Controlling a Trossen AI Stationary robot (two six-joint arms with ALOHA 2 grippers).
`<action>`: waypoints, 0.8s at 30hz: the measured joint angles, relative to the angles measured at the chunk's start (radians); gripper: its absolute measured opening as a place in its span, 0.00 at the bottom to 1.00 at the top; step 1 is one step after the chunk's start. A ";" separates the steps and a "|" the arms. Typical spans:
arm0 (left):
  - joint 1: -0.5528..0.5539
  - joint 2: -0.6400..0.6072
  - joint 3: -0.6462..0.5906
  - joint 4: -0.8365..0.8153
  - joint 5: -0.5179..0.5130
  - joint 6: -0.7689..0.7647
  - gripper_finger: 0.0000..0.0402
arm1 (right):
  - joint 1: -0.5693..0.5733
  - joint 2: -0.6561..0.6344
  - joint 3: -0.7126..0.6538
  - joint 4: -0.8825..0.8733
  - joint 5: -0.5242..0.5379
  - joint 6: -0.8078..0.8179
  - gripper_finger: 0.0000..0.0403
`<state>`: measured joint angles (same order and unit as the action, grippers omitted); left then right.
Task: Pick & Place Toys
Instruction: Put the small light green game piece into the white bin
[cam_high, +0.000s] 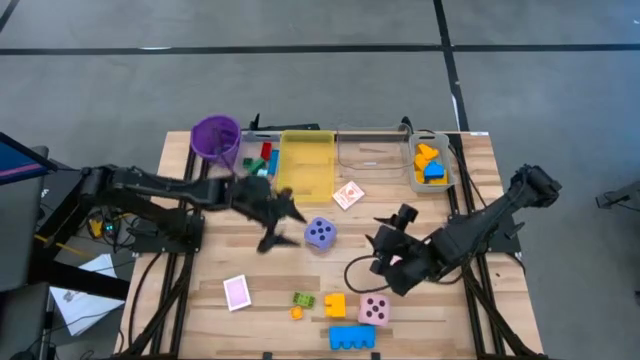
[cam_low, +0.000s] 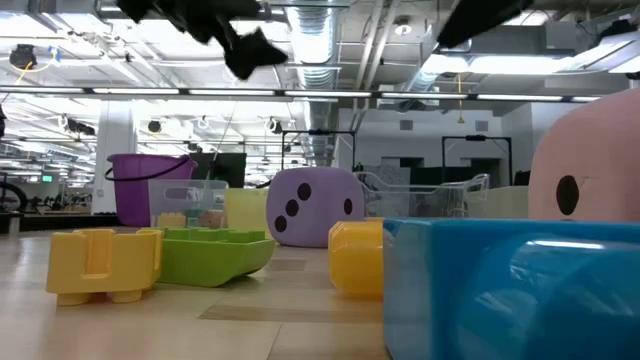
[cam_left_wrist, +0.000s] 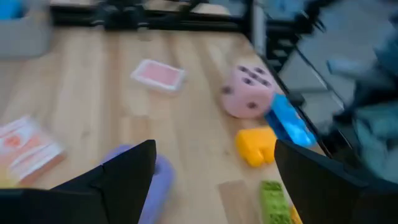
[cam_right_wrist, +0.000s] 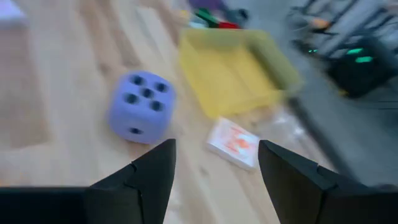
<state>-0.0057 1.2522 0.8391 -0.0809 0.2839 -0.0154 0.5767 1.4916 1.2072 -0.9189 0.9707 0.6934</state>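
Observation:
A purple die (cam_high: 320, 234) rests on the table at its middle. My left gripper (cam_high: 288, 224) hovers open just left of it, with nothing between the fingers (cam_left_wrist: 127, 180). My right gripper (cam_high: 378, 246) hovers open to the die's right, also holding nothing; its wrist view looks past the die (cam_right_wrist: 142, 106). A pink die (cam_high: 373, 309), a blue brick (cam_high: 352, 337), a yellow brick (cam_high: 334, 305), a green brick (cam_high: 303, 299) and a small orange piece (cam_high: 297, 313) lie near the front edge. A pink-backed card (cam_high: 236, 292) lies flat at the front left.
Along the far edge stand a purple cup (cam_high: 216, 138), a clear bin with bricks (cam_high: 262, 158), a yellow bin (cam_high: 307, 165), a clear bin (cam_high: 375, 150) and a small bin (cam_high: 432, 165) with yellow and blue bricks. An orange-and-white card pack (cam_high: 348, 195) lies before the yellow bin.

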 joint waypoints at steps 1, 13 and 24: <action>-0.044 0.003 0.000 0.010 -0.031 0.019 0.79 | 0.001 0.017 0.000 -0.021 0.023 0.021 0.55; -0.358 0.151 -0.001 0.036 -0.486 0.009 0.87 | -0.117 0.252 0.000 0.128 0.065 0.026 0.55; -0.463 0.346 -0.002 0.068 -0.486 -0.044 0.93 | -0.125 0.402 0.000 0.529 -0.128 -0.216 0.55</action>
<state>-0.4683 1.5979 0.8375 -0.0129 -0.2020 -0.0593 0.4521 1.8938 1.2076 -0.3899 0.8426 0.4776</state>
